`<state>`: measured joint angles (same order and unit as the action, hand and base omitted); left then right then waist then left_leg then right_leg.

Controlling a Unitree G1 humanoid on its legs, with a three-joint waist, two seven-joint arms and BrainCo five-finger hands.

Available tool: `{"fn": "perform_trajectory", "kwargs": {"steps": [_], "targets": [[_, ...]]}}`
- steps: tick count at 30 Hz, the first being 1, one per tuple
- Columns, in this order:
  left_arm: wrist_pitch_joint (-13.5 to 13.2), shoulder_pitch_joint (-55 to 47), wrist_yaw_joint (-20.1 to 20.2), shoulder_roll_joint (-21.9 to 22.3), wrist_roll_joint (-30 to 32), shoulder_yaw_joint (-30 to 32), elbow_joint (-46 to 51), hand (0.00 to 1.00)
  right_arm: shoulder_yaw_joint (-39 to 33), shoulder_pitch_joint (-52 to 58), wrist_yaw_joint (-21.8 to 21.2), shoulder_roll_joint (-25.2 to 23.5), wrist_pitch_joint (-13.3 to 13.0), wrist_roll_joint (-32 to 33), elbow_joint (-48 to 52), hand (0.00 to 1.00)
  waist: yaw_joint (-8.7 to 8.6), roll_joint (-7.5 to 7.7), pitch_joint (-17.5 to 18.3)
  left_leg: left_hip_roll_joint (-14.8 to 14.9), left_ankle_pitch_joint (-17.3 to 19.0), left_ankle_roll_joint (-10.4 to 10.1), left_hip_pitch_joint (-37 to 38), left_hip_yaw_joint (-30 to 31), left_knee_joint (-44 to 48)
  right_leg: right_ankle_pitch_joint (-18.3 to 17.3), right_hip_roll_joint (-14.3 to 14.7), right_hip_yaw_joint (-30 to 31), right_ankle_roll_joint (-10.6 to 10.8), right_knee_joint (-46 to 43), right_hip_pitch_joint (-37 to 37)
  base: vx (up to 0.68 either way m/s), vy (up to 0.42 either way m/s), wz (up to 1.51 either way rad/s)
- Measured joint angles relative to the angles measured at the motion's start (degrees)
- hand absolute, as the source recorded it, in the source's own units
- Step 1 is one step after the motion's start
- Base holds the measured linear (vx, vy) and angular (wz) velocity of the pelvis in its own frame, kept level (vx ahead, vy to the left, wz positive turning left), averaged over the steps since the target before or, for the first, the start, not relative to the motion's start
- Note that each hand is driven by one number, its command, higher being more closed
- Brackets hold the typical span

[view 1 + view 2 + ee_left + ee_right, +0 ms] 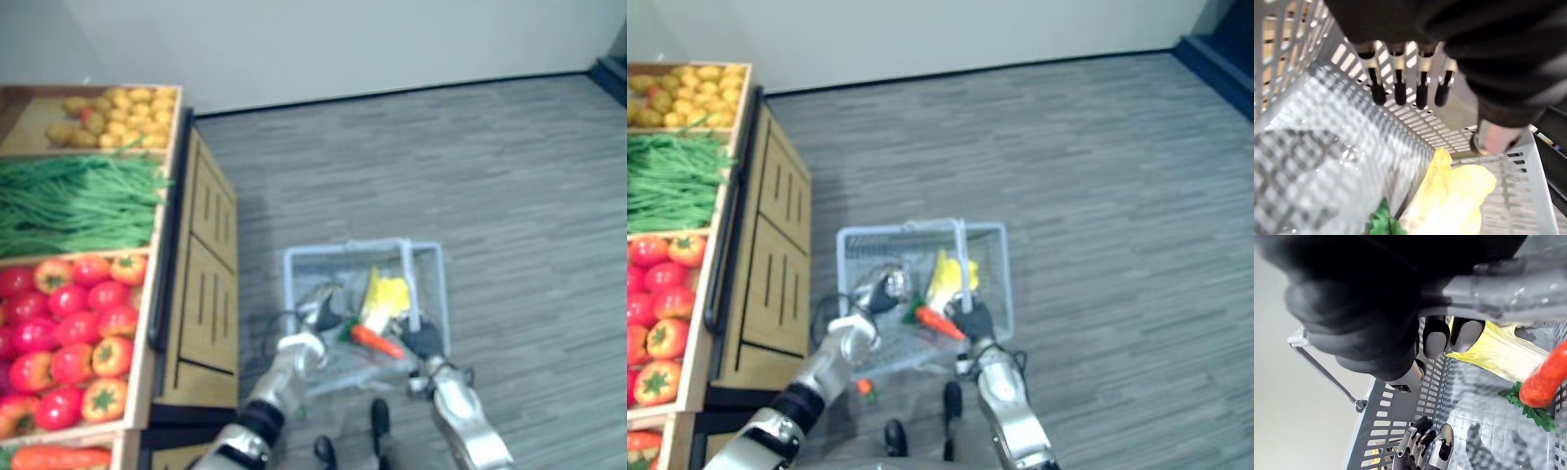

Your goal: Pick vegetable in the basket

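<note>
Left wrist view is showing you the left hand (1397, 73) hanging with straight, empty fingers inside the basket (294, 258), while the right hand (423, 344) is curling round the handle (1508, 296). The carrot (375, 340) is lying between both hands, touching a yellow leafy vegetable (386, 296). It is looking stiff, light and smooth, so you are best taking it mid-body.

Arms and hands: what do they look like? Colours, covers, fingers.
Arms are smooth silver-grey shells. Left hand and right hand match: silver fingers with dark tips, and a dark ribbed cover round the base of the thumb.
</note>
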<state>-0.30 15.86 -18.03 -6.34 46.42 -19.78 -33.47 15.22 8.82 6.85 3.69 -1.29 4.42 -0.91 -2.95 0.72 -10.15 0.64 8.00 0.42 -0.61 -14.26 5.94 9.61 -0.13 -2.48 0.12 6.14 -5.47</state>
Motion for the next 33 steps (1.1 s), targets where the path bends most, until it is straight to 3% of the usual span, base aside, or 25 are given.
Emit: {"fn": "perform_trajectory", "kwargs": {"steps": [4,10,12,14,16,18,21,24,27,30,33], "targets": [[-1.33,-2.64,1.0,1.85,-0.35,0.05,3.33,0.0,-6.02,1.56,-0.06,-4.15,-0.22,-2.29,-4.6,1.0,-0.48,-0.4,-0.22,0.0,0.12,-0.15,2.1,-0.28,-1.0,-0.02,0.1,-0.16,0.15,0.03,1.57,0.03,0.069,-0.03],[-6.29,-11.93,4.39,3.38,-6.05,-0.72,12.31,0.0,-13.18,-1.7,0.07,-7.13,-0.19,-6.85,-18.32,1.0,-1.52,-1.5,-0.37,-0.02,0.15,-0.18,2.18,0.89,-0.77,-0.66,-0.04,-1.33,0.73,0.02,2.23,0.0,0.039,0.1],[-9.05,-15.61,5.91,3.52,-13.47,-0.3,15.95,0.0,-17.35,-3.92,0.37,-7.26,0.76,-8.42,-25.3,1.0,-1.17,-2.47,-0.51,0.05,0.25,-0.29,2.98,1.82,-0.78,-1.18,-0.02,-2.05,0.89,0.02,3.48,-0.01,0.027,0.27],[-9.69,-18.55,6.04,3.35,-20.75,4.05,19.58,0.0,-27.48,-5.22,2.8,-7.29,2.52,-9.06,-32.35,1.0,-0.01,-4.05,0.0,-0.04,0.76,-0.72,2.96,2.77,-0.72,-1.81,-0.22,-3.24,1.13,0.04,4.12,-0.01,0.034,0.3],[-9.08,-21.35,6.0,2.09,-30.94,13.99,20.22,0.0,-39.65,-6.89,7.04,-6.39,2.96,-8.54,-38.42,1.0,1.27,-4.93,0.49,-0.01,0.79,-0.75,2.84,3.66,-0.88,-2.41,-0.22,-3.84,0.96,0.03,4.29,0.01,0.019,0.12],[-8.96,-22.52,5.94,1.13,-36.84,19.54,17.97,0.0,-46.88,-7.08,10.57,-5.01,3.73,-5.86,-42.74,1.0,1.55,-4.69,0.59,0.1,0.67,-0.78,3.4,4.84,-1.15,-2.83,-0.3,-5.42,0.75,0.04,5.47,0.02,0.01,0.34],[-8.24,-23.32,7.3,1.51,-47.27,22.72,12.08,0.0,-51.23,-5.68,11.89,-1.32,3.77,-4.0,-46.31,1.0,1.57,-4.67,1.6,0.07,0.22,-0.85,4.5,5.6,-2.54,-3.04,-0.41,-6.61,0.87,0.03,6.22,0.05,0.029,0.21],[-6.59,-23.5,13.86,1.54,-64.42,22.97,8.74,0.0,-51.12,-4.68,10.89,3.34,4.63,-4.33,-52.02,1.0,1.63,-2.52,2.62,-0.09,-1.01,-0.72,5.88,6.47,-4.96,-3.09,-0.48,-7.39,0.75,0.05,6.72,0.05,0.049,0.1],[-6.59,-23.03,15.22,1.48,-65.89,22.88,7.62,0.0,-52.53,-3.87,10.51,3.15,4.79,-4.09,-54.17,1.0,1.58,-1.34,3.38,-0.09,-1.46,-0.51,6.14,7.02,-5.45,-3.21,-0.5,-8.02,0.6,0.07,6.96,0.01,0.017,0.1],[-6.51,-21.35,14.99,1.0,-63.25,23.64,0.14,0.0,-52.91,-2.79,8.75,2.08,4.98,-3.74,-56.69,1.0,1.54,-1.68,3.89,-0.26,-1.86,-0.54,7.28,6.98,-6.32,-3.31,-0.59,-8.09,0.69,0.13,7.68,0.0,0.039,0.0],[-5.2,-19.58,14.2,0.63,-54.8,26.39,-12.09,0.0,-53.23,-2.4,8.73,2.06,4.97,-1.77,-58.16,1.0,1.4,-2.31,4.74,-0.57,-1.82,-0.77,7.77,6.91,-6.76,-3.59,-0.83,-8.02,1.03,0.35,7.89,-0.02,0.047,-0.01]]}}
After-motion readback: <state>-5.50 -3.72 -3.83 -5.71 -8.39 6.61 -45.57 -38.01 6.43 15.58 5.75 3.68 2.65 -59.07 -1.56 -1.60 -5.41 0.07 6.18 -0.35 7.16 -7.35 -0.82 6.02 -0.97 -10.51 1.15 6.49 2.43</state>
